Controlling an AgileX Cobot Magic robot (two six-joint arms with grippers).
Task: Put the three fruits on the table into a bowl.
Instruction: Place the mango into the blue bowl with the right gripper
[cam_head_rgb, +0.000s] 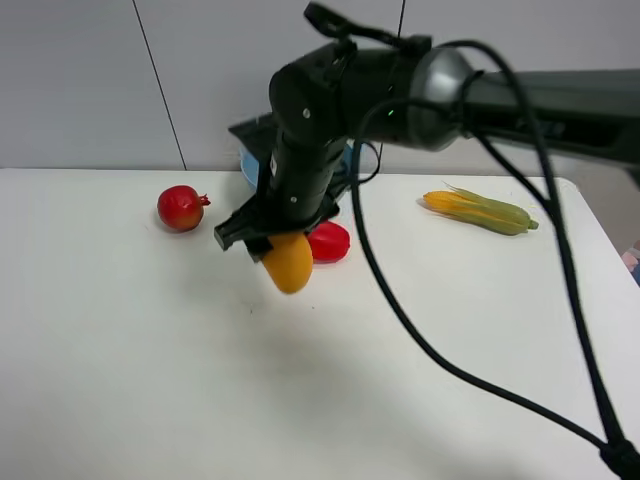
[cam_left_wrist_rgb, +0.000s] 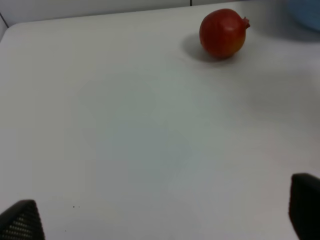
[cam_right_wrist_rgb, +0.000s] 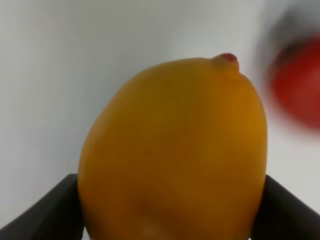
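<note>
Gripping mango (cam_head_rgb: 288, 262) by one end, right jaws risk dropping it before bowl (cam_head_rgb: 247, 170); left jaws open, empty.

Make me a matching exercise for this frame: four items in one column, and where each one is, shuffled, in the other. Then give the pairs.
Items:
1. mango
2. pomegranate
3. corn cob
4. bell pepper

Places:
A. lying on the table, at the right of the exterior high view
B. clamped between the right fingers
C. alone on the table, at the left of the exterior high view
D. red, showing just beside the held fruit in the exterior high view

Pairs: 1-B, 2-C, 3-A, 4-D
</note>
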